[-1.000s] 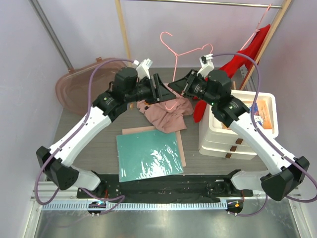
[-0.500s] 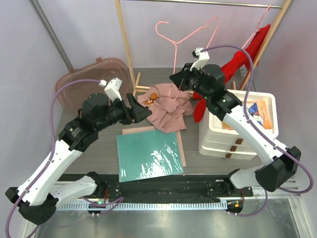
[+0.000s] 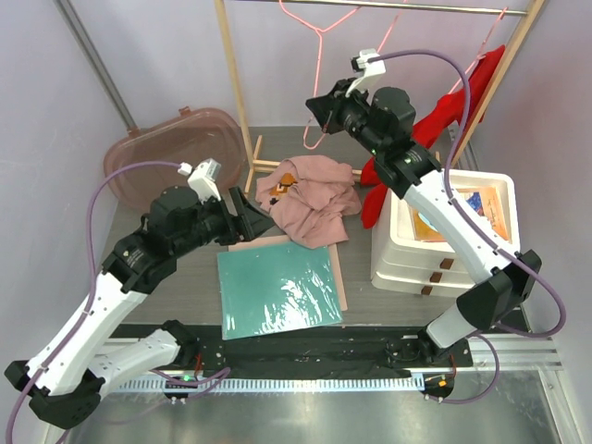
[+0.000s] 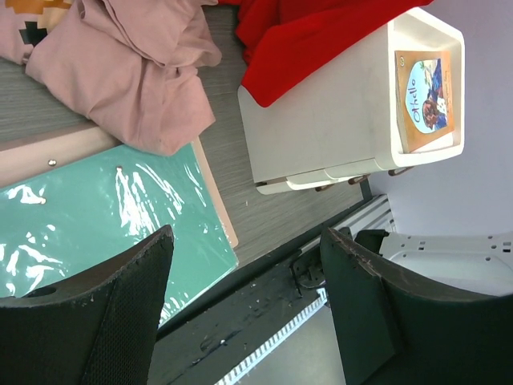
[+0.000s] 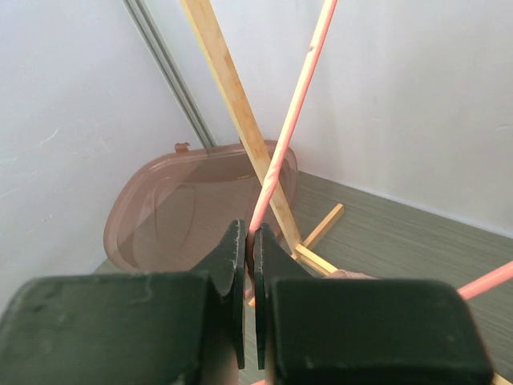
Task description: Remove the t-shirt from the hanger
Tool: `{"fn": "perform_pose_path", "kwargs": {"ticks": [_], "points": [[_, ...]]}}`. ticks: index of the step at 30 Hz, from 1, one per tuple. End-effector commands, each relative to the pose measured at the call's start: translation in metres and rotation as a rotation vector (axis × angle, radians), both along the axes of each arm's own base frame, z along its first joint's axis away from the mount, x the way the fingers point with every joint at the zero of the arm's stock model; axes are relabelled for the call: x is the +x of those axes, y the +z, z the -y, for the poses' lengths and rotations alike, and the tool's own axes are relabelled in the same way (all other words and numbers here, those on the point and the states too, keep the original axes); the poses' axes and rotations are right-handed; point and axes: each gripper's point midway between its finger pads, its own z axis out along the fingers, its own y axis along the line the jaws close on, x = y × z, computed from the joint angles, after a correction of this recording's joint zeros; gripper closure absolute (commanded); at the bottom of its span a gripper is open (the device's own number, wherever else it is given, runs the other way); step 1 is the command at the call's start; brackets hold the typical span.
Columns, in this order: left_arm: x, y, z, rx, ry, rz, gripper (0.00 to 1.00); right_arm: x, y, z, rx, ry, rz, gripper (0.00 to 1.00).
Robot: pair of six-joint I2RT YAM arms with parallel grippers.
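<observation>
Green plastic sheet (image 3: 277,287) lies nearest the arm bases on a thin board (image 3: 264,243), with only a narrow strip of bare bench (image 3: 359,287) between the board and the white drawers (image 3: 444,250) on the right. At the sheet's far left corner the left gripper (image 4: 246,233) hangs released and empty, its jaws wide and pointing toward the drawers. The pink t-shirt (image 3: 310,199) is off the hanger and lies in a crumpled heap on the bench just beyond and to the right of that gripper, not touching it. Its near edge overlaps the far edge of the board. The drawers' top tray holds a book (image 4: 425,96). A red garment (image 3: 435,129) drapes onto the drawers' far corner, close to the shirt's right side. At the far left stands a brown tub (image 3: 171,153); what it holds cannot be made out. A wooden post (image 3: 236,83) rises behind the shirt. Farther back and high above the heap, the right gripper (image 5: 250,233) is clenched on the pink wire hanger (image 5: 292,112). The hanger is bare, and its upper part reaches the rail (image 3: 416,7) at the top edge of the overhead view.
</observation>
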Motion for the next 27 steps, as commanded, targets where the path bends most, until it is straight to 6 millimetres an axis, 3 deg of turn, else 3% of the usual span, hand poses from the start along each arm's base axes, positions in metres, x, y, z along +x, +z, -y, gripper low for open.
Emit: {"fn": "perform_pose_path", "kwargs": {"ticks": [1,13,22,27], "points": [[-0.002,0.003,-0.008,0.011,0.017,0.024,0.26,0.001,0.023,-0.001,-0.012,-0.006,0.062,0.99],[-0.001,0.001,-0.003,0.011,-0.004,0.011,0.26,0.013,0.012,-0.005,-0.038,-0.018,0.042,0.99],[-0.002,-0.001,-0.004,0.018,-0.001,0.011,0.26,0.026,0.012,0.002,0.056,-0.064,-0.051,0.99],[-0.002,-0.006,-0.004,0.028,-0.003,-0.006,0.23,0.020,0.003,0.002,0.107,-0.054,-0.141,0.97]]}}
